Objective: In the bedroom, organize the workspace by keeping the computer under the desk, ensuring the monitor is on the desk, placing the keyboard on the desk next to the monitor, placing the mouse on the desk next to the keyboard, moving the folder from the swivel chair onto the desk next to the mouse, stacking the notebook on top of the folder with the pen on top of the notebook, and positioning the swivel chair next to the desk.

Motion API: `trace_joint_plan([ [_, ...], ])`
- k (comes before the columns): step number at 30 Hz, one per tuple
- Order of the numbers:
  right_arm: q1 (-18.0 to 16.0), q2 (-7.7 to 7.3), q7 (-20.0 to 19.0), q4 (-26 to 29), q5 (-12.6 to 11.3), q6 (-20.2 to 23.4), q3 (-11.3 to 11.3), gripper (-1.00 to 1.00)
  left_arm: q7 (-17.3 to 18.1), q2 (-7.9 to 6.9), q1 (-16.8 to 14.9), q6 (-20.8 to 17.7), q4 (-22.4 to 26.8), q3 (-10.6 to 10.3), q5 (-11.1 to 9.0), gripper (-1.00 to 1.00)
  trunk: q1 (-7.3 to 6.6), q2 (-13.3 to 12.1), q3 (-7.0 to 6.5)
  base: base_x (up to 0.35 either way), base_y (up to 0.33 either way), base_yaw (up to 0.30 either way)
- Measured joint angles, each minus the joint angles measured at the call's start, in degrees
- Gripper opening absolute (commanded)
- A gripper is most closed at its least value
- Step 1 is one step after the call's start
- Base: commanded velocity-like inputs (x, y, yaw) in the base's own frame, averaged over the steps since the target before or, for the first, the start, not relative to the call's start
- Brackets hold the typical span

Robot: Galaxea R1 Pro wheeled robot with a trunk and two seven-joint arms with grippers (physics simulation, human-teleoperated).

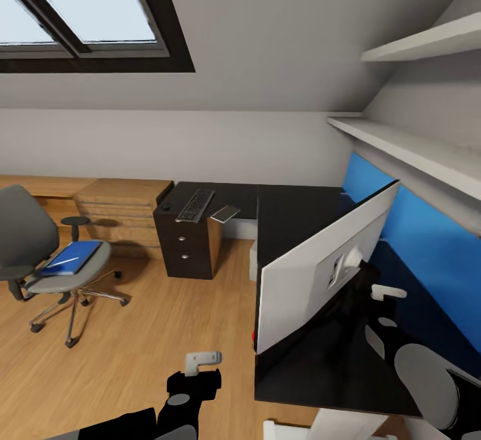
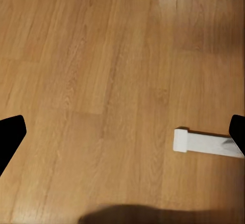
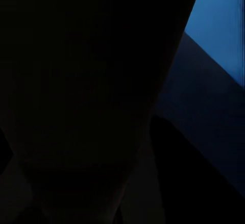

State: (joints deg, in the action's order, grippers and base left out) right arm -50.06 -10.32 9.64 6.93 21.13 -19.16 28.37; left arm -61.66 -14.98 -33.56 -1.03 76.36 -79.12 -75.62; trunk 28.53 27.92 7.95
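- Our left gripper (image 1: 200, 362) hangs at the bottom centre of the head view over bare floor (image 2: 102, 71), fingers spread and holding nothing.
- Our right gripper (image 1: 384, 291) sits behind the monitor (image 1: 321, 273) at lower right; we cannot tell how its fingers stand.
- The monitor is tilted above the desk (image 1: 294, 209).
- The keyboard (image 1: 194, 205) and notebook (image 1: 225, 213) lie on the desk's far-left end.
- The folder (image 1: 72, 257), pen (image 1: 65, 262) on it, rests on the chair (image 1: 40, 253) at left.
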Motion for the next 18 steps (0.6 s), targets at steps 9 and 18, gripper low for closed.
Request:
trace_joint_plan([
  [9,0.00,0.06,-0.04,0.03,0.08,0.04,-0.04,-1.00,-0.03,-0.06,-0.01,-0.06,0.01,0.07,-0.02,1.00,0.00,0.01,0.00,0.000,-0.149,0.000],
  [18,0.01,0.02,-0.01,0.03,-0.02,0.03,-0.02,-1.00,-0.05,-0.22,-0.01,-0.06,0.52,0.50,0.19,1.00,0.00,0.00,0.00,0.000,-0.004,0.000],
])
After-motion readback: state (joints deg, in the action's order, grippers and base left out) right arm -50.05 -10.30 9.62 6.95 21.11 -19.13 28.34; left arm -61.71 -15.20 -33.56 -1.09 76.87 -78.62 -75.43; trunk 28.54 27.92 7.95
